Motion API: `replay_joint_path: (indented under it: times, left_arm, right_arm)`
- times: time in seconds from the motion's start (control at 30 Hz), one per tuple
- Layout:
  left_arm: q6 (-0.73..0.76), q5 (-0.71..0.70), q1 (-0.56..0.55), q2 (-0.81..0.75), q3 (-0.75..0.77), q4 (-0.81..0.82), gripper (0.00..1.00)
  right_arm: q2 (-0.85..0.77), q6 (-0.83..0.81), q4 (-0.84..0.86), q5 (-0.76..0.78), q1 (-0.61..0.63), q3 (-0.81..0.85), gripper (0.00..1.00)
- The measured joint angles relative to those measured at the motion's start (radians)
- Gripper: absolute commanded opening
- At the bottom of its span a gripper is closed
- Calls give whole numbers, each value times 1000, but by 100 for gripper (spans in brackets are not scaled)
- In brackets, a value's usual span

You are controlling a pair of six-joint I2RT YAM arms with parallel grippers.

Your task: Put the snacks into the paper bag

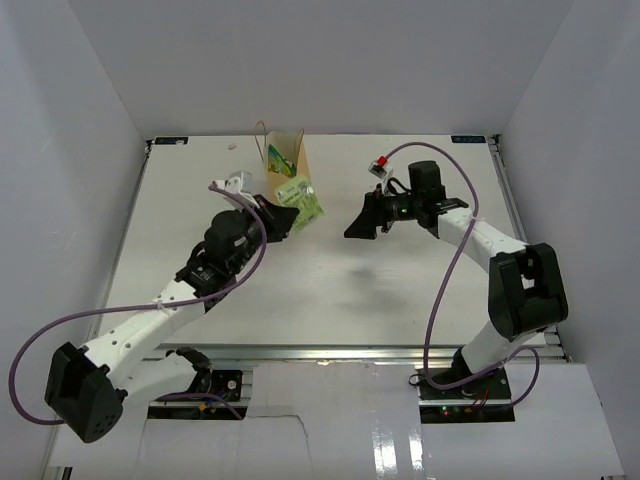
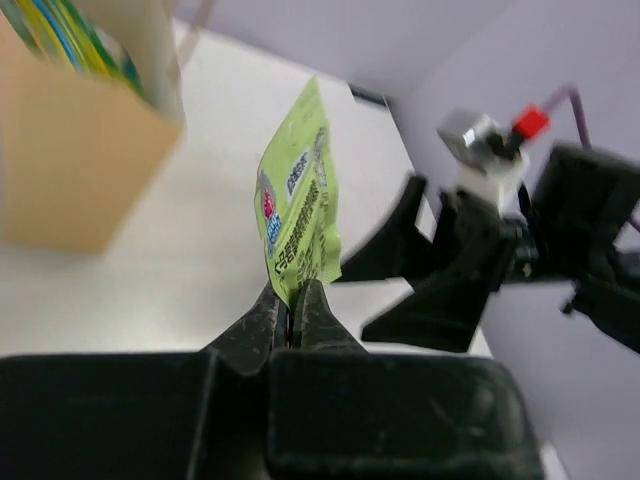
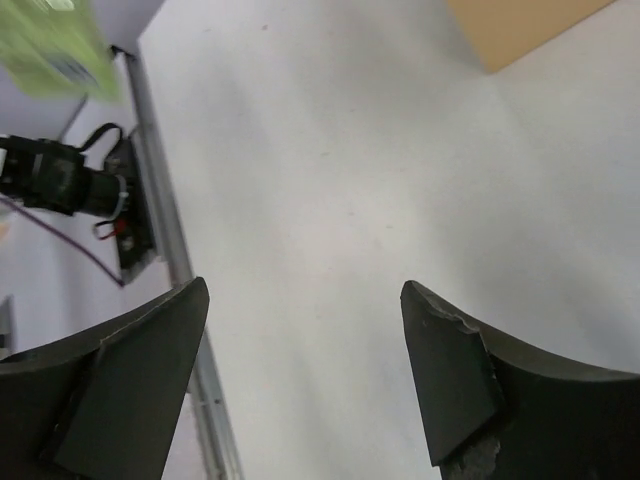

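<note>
Because pinched by lower edge alone, could slip or swivel on a quick swing: light-green packet [image 2: 298,210], upright between clamped fingers of left gripper [image 2: 293,300], rest of it free. Just beside bag [image 2: 70,170], not yet in. Bag upright, another snack [image 2: 55,25] showing at mouth; might catch packet on rim, or tip if nudged. Right gripper [image 3: 305,330] spread wide, empty, near; could clip packet if swung across.

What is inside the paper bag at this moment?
At the open top of the paper bag a green, yellow and blue striped packet shows. The tan walls cover everything lower, so how many snacks lie inside cannot be told.
</note>
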Motion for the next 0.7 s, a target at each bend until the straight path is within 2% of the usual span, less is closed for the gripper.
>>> replay_joint_path:
  times: [0.13,0.27,0.43,0.7]
  left_arm:
    - [212,-173,13,4,212,-77,0]
    - [355,-233,91,117,440,-142,0]
    - [426,-249,178,298,585,-174,0]
    - [470,-211,185,583,748,-253,0]
  right_arm:
    - [-50,-154,-80,61,-64,13,84]
    - [-67,-235,-137,99,-97,13,84]
    - [-90,-266,-158,121,-97,4,84]
    - [-126,-278,-176,142,-115,-8,84]
